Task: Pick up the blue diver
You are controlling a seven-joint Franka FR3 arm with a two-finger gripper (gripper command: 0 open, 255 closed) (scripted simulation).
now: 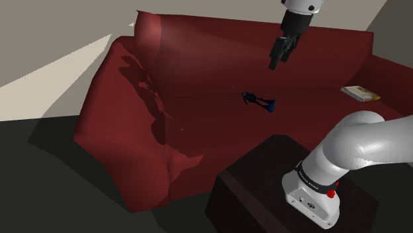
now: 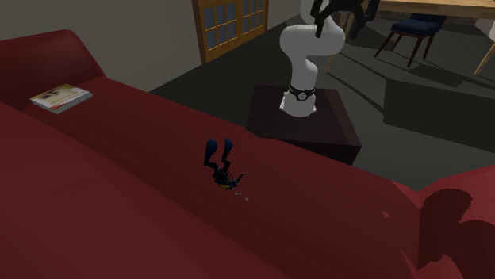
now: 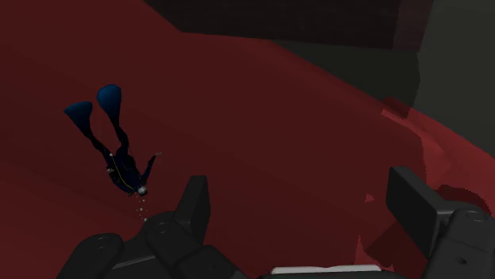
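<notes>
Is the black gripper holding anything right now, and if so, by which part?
Nothing is held. The black two-finger gripper is open and empty; the small dark blue diver figure lies apart on the red sofa.

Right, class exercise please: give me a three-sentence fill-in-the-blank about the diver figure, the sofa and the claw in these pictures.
The diver lies on a sofa coloured dark ____.
The claw hangs above the sofa with its fingers ____.
The diver's fins are coloured ____.
Missing words: red; open; blue.
</notes>
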